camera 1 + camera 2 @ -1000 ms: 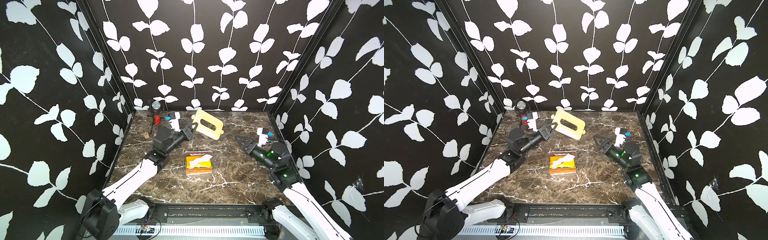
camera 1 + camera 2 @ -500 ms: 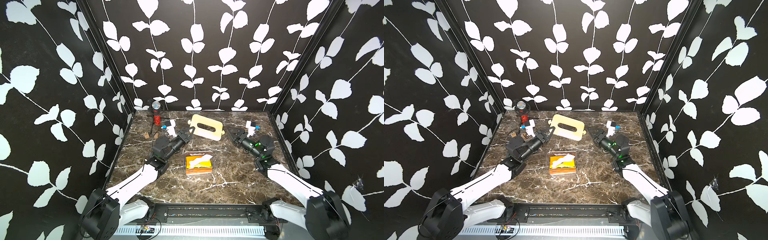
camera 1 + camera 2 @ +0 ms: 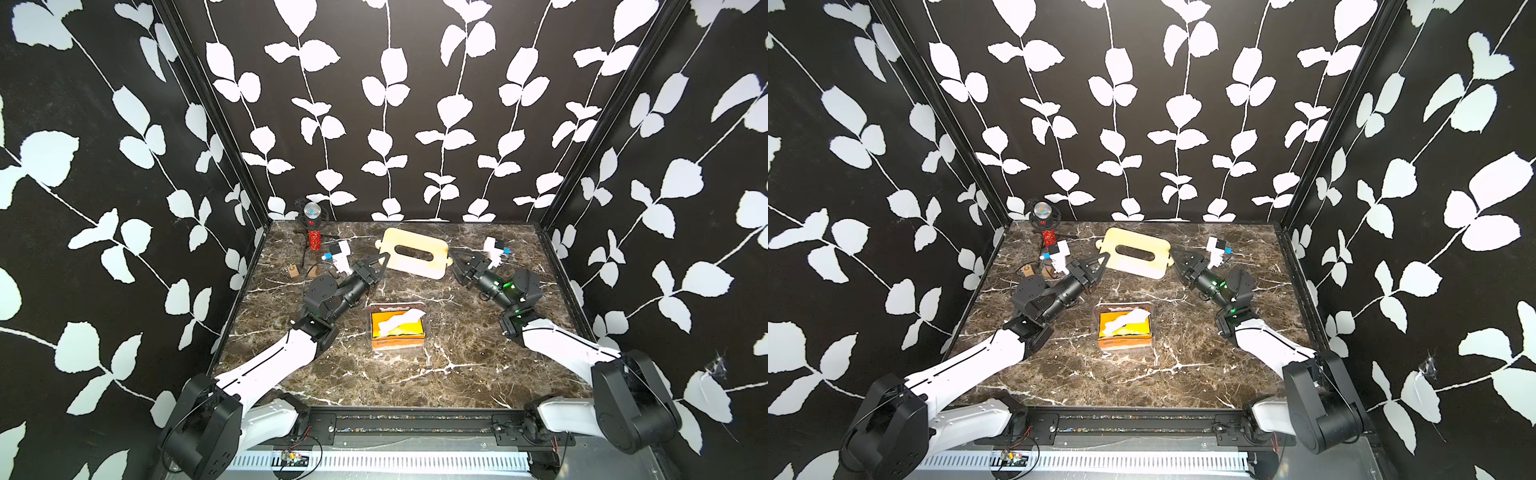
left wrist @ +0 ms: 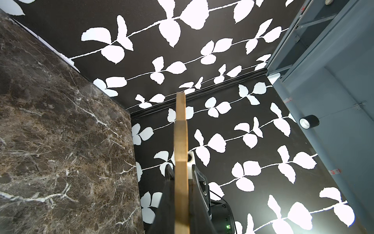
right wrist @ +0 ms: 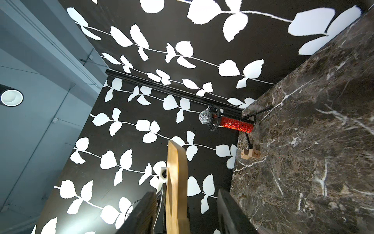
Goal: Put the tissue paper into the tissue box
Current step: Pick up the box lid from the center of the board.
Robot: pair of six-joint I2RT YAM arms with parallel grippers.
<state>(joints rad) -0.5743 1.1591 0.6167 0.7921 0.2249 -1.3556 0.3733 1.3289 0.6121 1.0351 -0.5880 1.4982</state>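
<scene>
One oval-slotted bamboo lid (image 3: 419, 268) hangs between left tool (image 3: 384, 260) and right tool (image 3: 454, 262).

Black with a white leaf-and-vine print on the walls (image 3: 374, 104). Dark brown marble, veined white, for the counter (image 3: 457, 365). Pale bamboo tan on the lid (image 3: 419, 268), deeper golden along its edge in both wrist views. Orange top and white sheet on the tissue paper (image 3: 409, 330); clear, colourless plastic for the tissue box (image 3: 398, 345). Silver mesh head and glittery red body on the microphone (image 3: 314, 240). Light tan on the wooden cubes (image 3: 293, 271). Black on the left gripper (image 3: 386, 258) and right gripper (image 3: 453, 266). White links and black joints on the left arm (image 3: 274, 361) and right arm (image 3: 565, 345), with a small green light on the latter.
</scene>
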